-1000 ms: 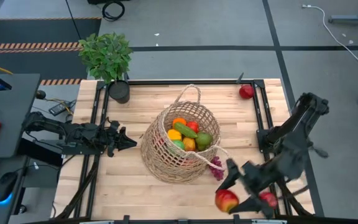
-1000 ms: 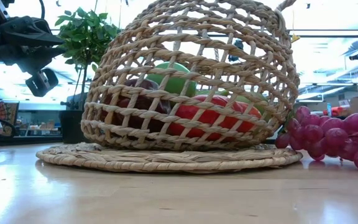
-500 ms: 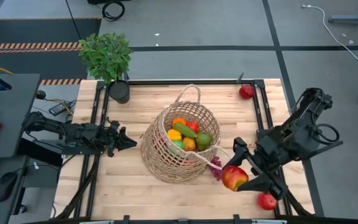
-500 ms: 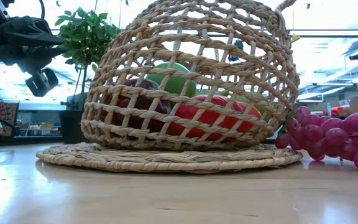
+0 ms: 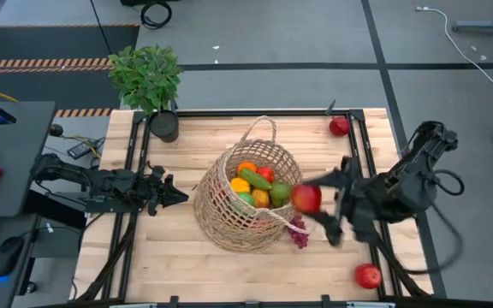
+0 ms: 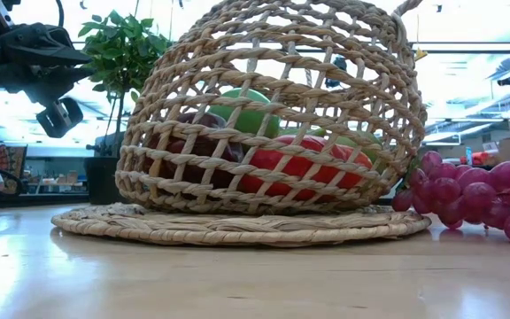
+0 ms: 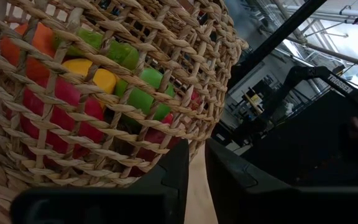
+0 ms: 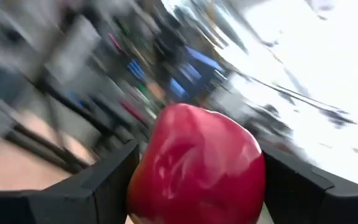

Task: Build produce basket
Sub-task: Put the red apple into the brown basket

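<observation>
Bench (image 5: 178,265): light wood top w/ dark frame rails, seen from above. Basket (image 5: 245,197) sits mid-bench, upright on its base so the mouth faces up, one loop handle (image 5: 262,128) toward the far edge; low view shows its open weave (image 6: 264,106) w/ a flat woven rim on the wood. Potted plant (image 5: 146,77) at far-left corner of bench, well apart from basket.

Right arm reaches in from the right side; right gripper (image 5: 319,204) is just beside the basket mouth, pinching a red apple (image 5: 305,198) btwn its fingers. Right wrist view: apple (image 8: 197,165) fills the middle, a dark finger on each side of it, touching it. Left gripper (image 5: 171,195) waits left of basket, near its wall but apart; left wrist view shows its two fingers (image 7: 178,174) close together w/ a thin gap, nothing btwn them, basket weave right ahead.

Produce inside basket: orange (image 5: 246,168), yellow pepper (image 5: 240,185), cucumber (image 5: 253,178), green apple (image 5: 280,192), red pepper (image 5: 266,174). Purple grapes (image 5: 298,229) lie on bench touching the basket rim, on its near-right side; low view has them (image 6: 476,199) right of basket. Two more red apples loose on bench: one at far-right corner (image 5: 339,126), one near front-right edge (image 5: 367,275), both well apart from basket.
</observation>
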Robot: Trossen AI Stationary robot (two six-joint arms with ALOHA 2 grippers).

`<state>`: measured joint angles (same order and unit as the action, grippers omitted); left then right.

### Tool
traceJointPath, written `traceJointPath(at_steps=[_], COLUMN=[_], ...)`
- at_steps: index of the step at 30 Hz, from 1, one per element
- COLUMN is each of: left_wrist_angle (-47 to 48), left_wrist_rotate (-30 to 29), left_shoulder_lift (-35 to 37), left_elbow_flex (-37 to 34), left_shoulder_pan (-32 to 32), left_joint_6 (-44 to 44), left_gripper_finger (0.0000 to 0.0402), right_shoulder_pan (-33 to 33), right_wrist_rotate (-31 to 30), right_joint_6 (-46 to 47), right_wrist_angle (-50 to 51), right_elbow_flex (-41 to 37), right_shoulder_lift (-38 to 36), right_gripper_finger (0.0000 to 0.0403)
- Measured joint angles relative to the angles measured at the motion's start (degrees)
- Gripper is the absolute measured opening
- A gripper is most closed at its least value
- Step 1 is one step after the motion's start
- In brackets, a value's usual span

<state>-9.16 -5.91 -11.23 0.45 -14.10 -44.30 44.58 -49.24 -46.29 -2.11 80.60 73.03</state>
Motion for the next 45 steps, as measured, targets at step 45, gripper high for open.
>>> traceJointPath(at_steps=[45], left_wrist_angle=[0.0], left_wrist_rotate=[0.0], left_shoulder_lift=[0.0], left_elbow_flex=[0.0], left_shoulder_pan=[0.0], left_joint_6=[0.0], left_gripper_finger=[0.0061], right_shoulder_pan=[-36.6], right_wrist_rotate=[23.5], right_joint_6=[48.0], right_wrist_angle=[36.4], right_elbow_flex=[0.0], right_shoulder_lift=[15.6], right_gripper_finger=[0.0298])
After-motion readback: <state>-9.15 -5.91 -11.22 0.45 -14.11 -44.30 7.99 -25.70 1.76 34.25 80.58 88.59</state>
